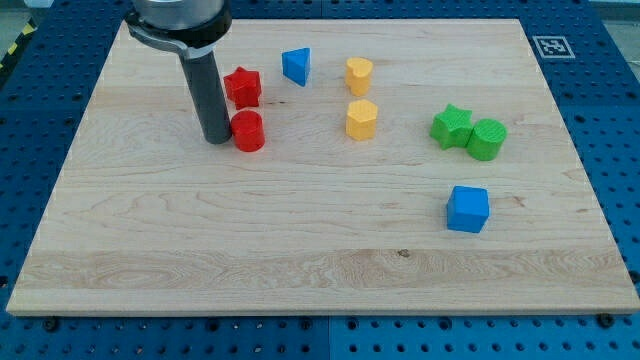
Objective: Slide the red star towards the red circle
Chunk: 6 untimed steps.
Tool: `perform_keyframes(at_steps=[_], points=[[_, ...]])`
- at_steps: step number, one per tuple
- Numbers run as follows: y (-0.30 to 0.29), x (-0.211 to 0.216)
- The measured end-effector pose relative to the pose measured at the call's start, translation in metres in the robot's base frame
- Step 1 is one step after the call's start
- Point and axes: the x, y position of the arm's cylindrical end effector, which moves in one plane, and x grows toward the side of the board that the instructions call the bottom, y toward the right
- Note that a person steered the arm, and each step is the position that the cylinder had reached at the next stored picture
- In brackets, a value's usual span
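1. Red star (242, 87) sits in the upper-left part of the table (300, 260) in the camera view, just above the red circle (247, 131); the two look nearly touching, though I cannot tell whether a thin gap remains between them.
2. My tip (217, 140) is down on the table, immediately to the view's left of the red circle, seemingly in contact with its side. The dark rod rises from there and passes just left of the red star.
3. No gripper is fitted on this rig, so I have no jaw state to report; the arm ends only in the rod.
4. Further toward the view's right, a blue triangular block (296, 66) lies near the red star, apart from it.
5. Two yellow blocks stand one above the other near the middle of the table's upper half: the upper yellow block (359, 75) and the lower yellow block (362, 119), which looks roughly hexagonal. They are close but separate.
6. On the view's right, a green star (451, 127) and a green circle (488, 139) touch side by side.
7. Below them, well apart, rests a blue cube (468, 209).
8. Beneath the table I see a blue perforated base (600, 60).
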Motion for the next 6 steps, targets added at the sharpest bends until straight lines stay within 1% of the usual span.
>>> perform_keyframes(at_steps=[1, 2, 3, 4, 5, 6], points=[[-0.035, -0.007], [-0.076, -0.044], [-0.072, -0.1], [-0.032, -0.112], [0.011, -0.094], [0.03, -0.082]])
